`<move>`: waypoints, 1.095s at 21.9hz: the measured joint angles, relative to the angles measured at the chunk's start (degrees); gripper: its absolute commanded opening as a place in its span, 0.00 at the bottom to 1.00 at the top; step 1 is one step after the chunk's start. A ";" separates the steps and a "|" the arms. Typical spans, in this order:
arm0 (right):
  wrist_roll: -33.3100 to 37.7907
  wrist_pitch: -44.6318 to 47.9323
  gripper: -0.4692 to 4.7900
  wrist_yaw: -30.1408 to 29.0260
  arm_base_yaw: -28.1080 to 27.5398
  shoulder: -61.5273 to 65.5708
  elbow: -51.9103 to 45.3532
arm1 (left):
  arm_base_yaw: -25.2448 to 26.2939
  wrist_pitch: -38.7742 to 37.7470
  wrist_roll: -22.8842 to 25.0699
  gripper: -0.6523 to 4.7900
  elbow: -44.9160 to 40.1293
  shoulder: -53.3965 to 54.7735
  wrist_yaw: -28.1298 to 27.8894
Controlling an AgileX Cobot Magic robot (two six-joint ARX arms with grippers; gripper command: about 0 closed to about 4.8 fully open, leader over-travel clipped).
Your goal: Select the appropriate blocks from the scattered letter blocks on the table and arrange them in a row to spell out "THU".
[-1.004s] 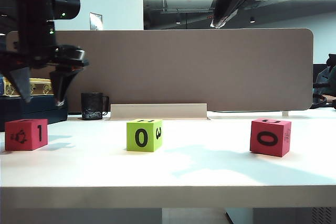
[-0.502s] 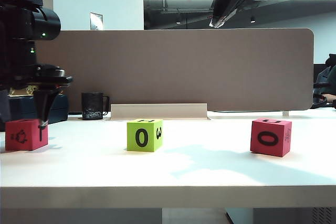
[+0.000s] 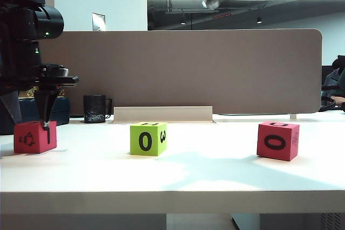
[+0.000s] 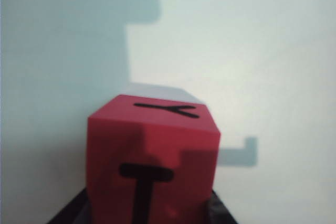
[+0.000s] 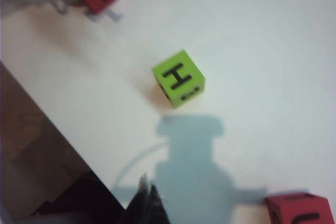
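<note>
White worktop [image 3: 215, 179] carries three blocks spaced well apart, with bare surface between them. Left end effector [image 3: 29, 123] straddles the red T block [image 3: 35, 137] near the left edge, fingers closed on its sides. Green H block [image 3: 147, 138] sits mid-worktop; red U block [image 3: 277, 140] right. Right end effector [image 5: 147, 203] hangs high above, shut, holding nothing.

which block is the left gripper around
The pinkish-red block at the table's far left, between the left gripper fingers; the green block and other red block stand free.
</note>
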 measured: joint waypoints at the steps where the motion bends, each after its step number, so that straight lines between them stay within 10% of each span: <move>1: 0.00 0.35 0.08 -0.13 0.31 -0.44 0.00 | 0.00 0.04 0.02 0.56 0.00 0.04 0.15; 17: 0.00 1.16 0.08 0.02 0.59 -1.73 0.00 | -6.64 1.64 0.07 0.56 0.37 1.05 0.83; 24: 0.02 0.61 0.08 0.04 0.59 -1.73 -0.02 | -8.96 2.47 -2.12 0.56 0.37 1.09 9.40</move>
